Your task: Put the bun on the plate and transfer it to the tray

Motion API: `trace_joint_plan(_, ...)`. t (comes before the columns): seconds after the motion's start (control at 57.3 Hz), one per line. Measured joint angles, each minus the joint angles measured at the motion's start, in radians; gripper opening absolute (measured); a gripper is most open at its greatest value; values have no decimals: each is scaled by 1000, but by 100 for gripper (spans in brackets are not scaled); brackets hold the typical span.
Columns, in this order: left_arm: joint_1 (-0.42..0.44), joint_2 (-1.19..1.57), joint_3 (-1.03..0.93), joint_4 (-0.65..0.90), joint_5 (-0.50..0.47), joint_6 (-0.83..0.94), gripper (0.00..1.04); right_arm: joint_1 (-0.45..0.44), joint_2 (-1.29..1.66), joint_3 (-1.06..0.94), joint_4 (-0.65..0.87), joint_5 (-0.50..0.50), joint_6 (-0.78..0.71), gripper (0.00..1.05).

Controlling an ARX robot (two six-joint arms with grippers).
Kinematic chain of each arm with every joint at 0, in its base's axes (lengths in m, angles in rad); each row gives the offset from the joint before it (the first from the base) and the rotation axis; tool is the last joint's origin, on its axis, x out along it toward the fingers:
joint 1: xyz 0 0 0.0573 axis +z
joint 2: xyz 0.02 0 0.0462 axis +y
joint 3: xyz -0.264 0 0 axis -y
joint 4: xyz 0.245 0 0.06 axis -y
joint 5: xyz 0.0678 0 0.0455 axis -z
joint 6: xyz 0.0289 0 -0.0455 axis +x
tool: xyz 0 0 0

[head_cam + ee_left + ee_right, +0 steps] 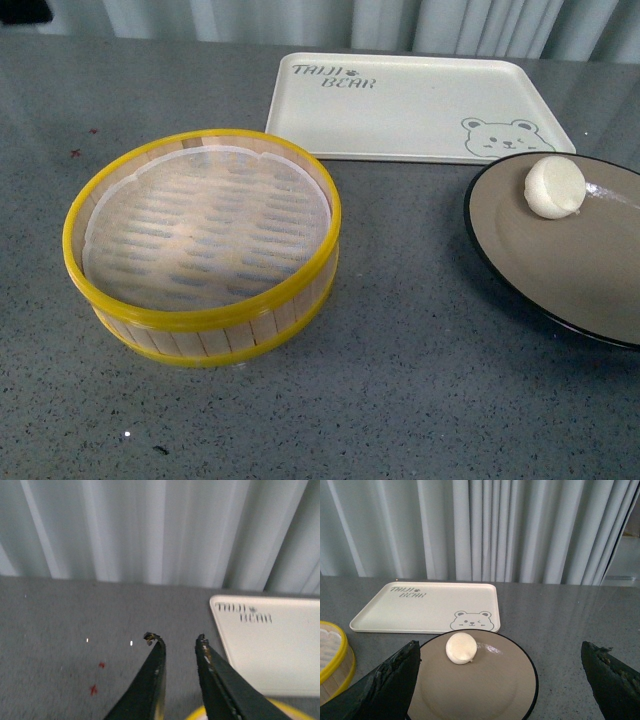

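Glossy plate (pixel 560 270); matt plastic tray (pixel 420 110); speckled tabletop (pixel 400 400).

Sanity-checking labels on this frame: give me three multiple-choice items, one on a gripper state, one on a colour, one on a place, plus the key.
1. The right gripper is: A wide open, holding nothing; B shut on a spoon; C shut and empty.
2. The rim of the steamer basket is: A red; B yellow; C black.
3. The bun sits: A in the steamer basket; B in the right gripper; C on the plate.

Key: 1 A, the right wrist view shows a wide gap with nothing gripped. 2 B, yellow bands ring its top and base. 3 C, it rests on the brown surface near the plate's far edge.
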Motion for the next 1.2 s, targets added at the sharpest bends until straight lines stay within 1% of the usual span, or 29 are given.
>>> trace_joint_plan(0.052, 10, -37, -64, 3, 18, 8, 8, 0, 0, 0, 0, 1, 0, 96)
trace_joint_plan(0.087, 15, -61, -92, 4, 27, 7, 4, 0, 0, 0, 0, 0, 0, 96)
trace_joint_plan(0.279, 54, -215, -217, 2, 52, 16, 4, 0, 0, 0, 0, 0, 0, 96)
trace_joint_plan(0.524, 85, -389, -339, -59, 86, 23, 4, 0, 0, 0, 0, 0, 0, 96)
trace_joint_plan(0.576, 93, -437, -363, -83, 96, 23, 4, 0, 0, 0, 0, 0, 0, 96)
trace_joint_plan(0.611, 121, -469, -378, -101, 141, 23, 4, 0, 0, 0, 0, 0, 0, 96)
trace_joint_plan(0.629, 127, -477, -382, -106, 147, 23, 4, 0, 0, 0, 0, 0, 0, 96)
trace_joint_plan(0.733, 158, -566, -417, -161, 154, 23, 4, 0, 0, 0, 0, 1, 0, 96)
trace_joint_plan(0.908, 160, -697, -455, -253, 158, 23, 4, 0, 0, 0, 0, 0, 0, 96)
trace_joint_plan(1.048, 160, -860, -486, -384, 157, 23, 4, 0, 0, 0, 0, 0, 0, 96)
trace_joint_plan(1.205, 160, -968, -486, -475, 158, 23, 4, 0, 0, 0, 0, 1, 0, 96)
